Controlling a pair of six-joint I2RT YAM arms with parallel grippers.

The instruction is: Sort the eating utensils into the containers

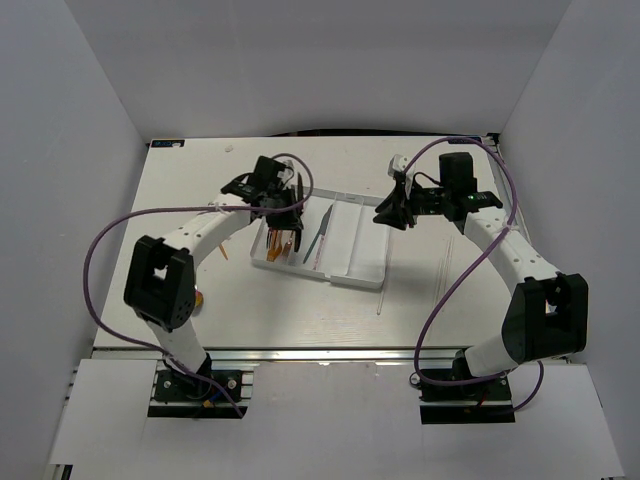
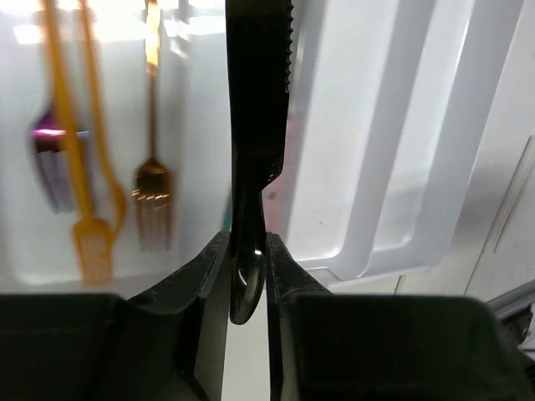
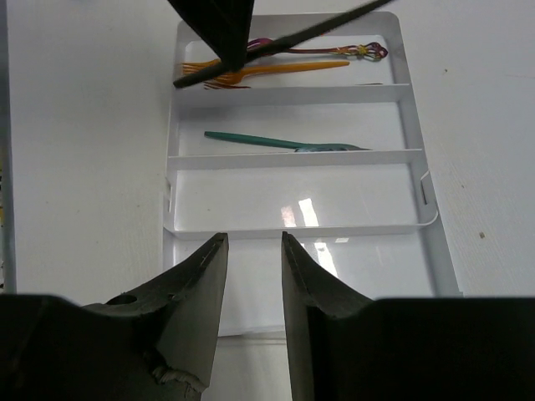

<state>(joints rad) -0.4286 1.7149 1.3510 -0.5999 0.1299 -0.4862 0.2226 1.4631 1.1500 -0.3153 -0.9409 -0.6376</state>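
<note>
Black knife [image 2: 259,100] pinched in left claw [image 2: 248,246]; hanging over white tray [image 2: 393,125]

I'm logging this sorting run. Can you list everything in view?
table: 1, white, under everything
tray: 1, white, table centre, four long compartments
forks: at least 3, orange-gold and one iridescent purple, in the tray's left end compartment
teal knife: 1, teal, in the next compartment
black knife: 1, black, held over the fork compartment
chopstick: at least 1, pale, on the table by the tray's right side
orange utensil: 1, on the table left of the tray, type unclear
left hand: 1, black, shut on the black knife
right hand: 1, black, open and empty, at the tray's right end
</note>
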